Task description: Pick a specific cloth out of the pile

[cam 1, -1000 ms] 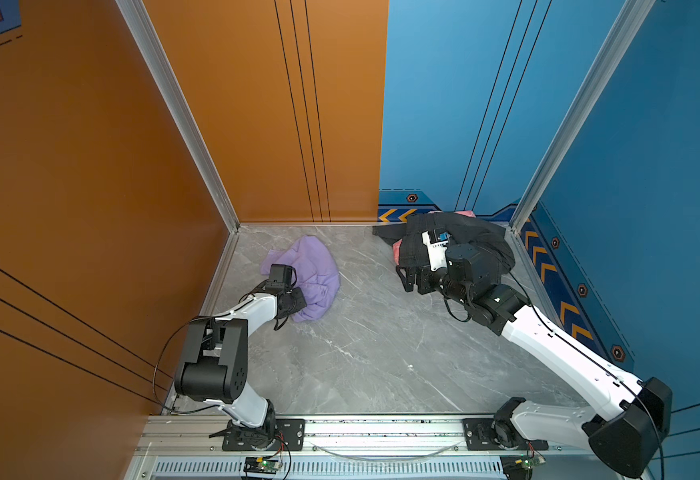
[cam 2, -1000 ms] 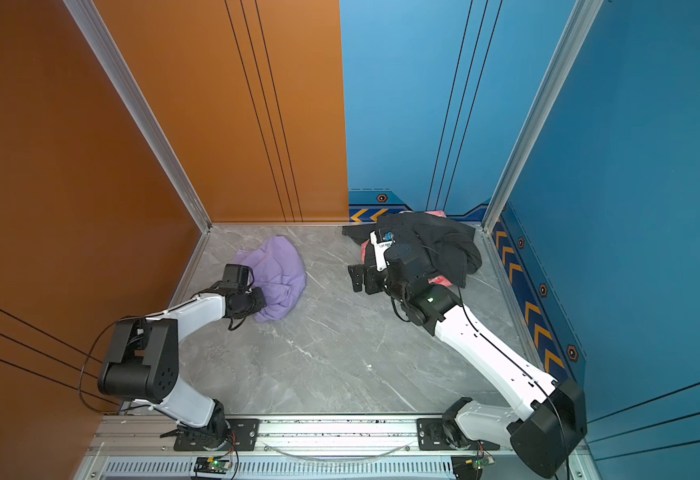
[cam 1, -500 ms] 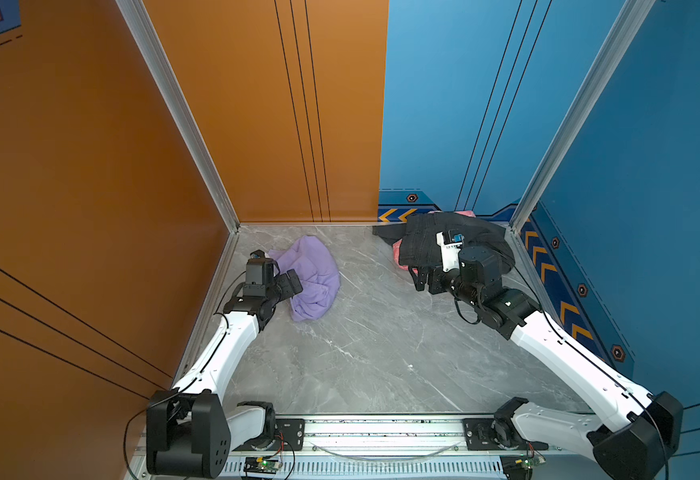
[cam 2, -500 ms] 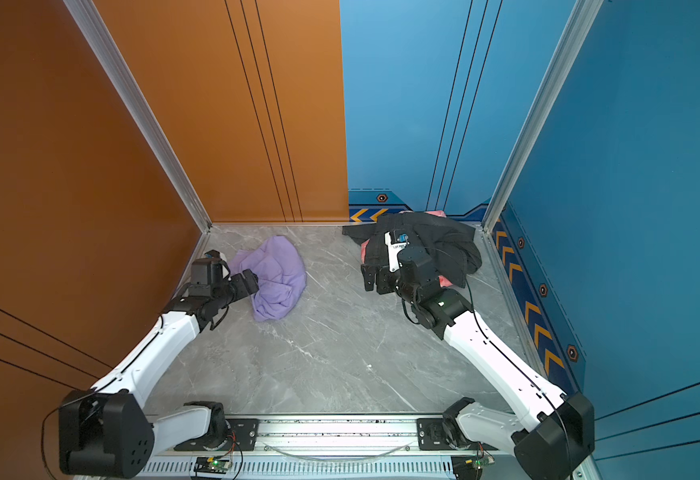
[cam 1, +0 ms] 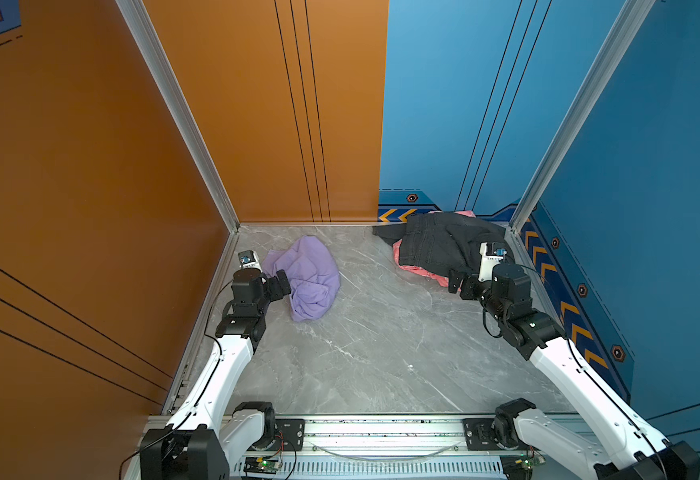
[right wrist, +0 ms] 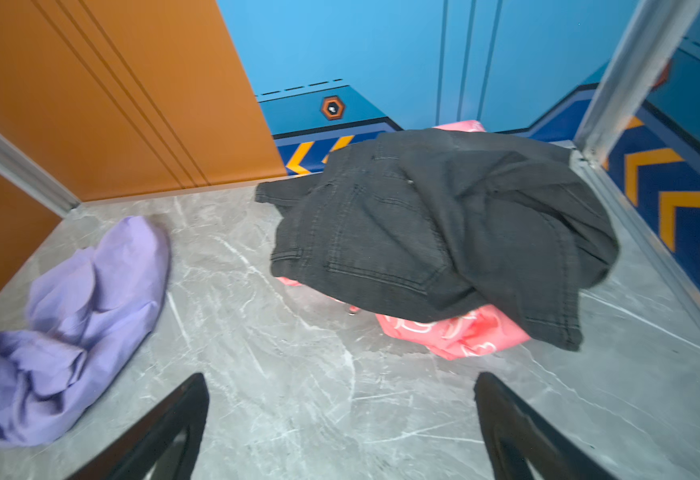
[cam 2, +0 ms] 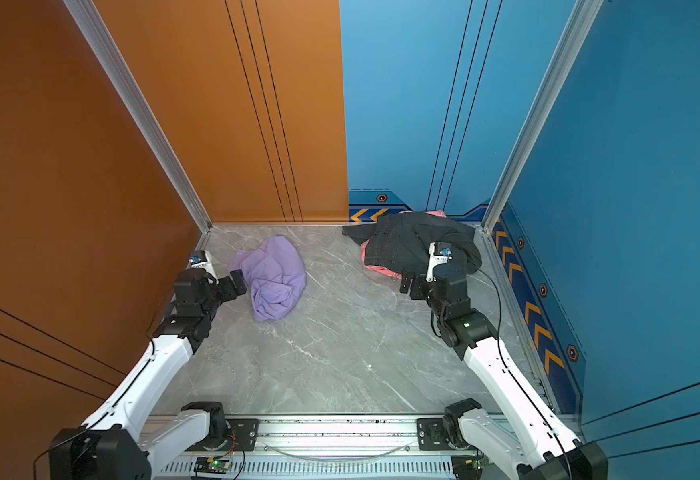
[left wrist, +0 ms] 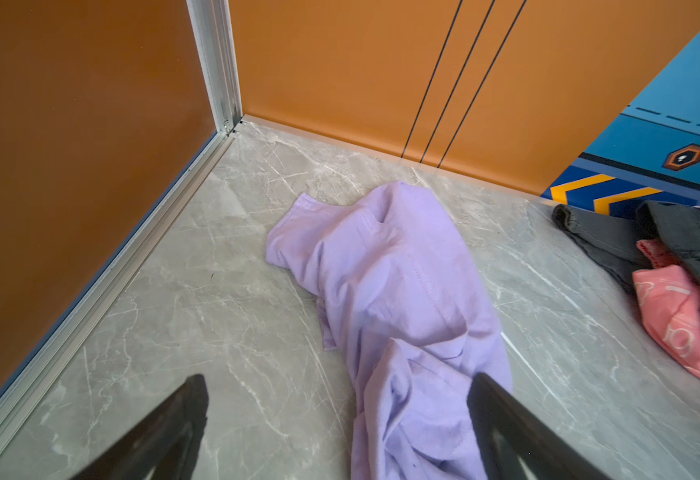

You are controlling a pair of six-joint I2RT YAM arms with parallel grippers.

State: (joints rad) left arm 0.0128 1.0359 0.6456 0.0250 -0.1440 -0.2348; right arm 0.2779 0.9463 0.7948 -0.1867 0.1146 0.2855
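Cloth (cam 1: pixel 312 277), lavender, lies crumpled on the grey marble desk (cam 1: pixel 381 340) nr the orange-wall corner. It's well apart from the pile (cam 1: pixel 443 245) by the blue wall: dk grey jeans (right wrist: pixel 423 232) over a pink patterned garment (right wrist: pixel 456 332). My left pincer (cam 1: pixel 282 282) hovers well above the desk, jaws spread wide. Left wrist view has fabric running down betw the fingers (left wrist: pixel 169 432), nothing pinched. Neither finger touches it. Right pincer (cam 1: pixel 458 284) is spread too and empty, raised well above the pile's level.
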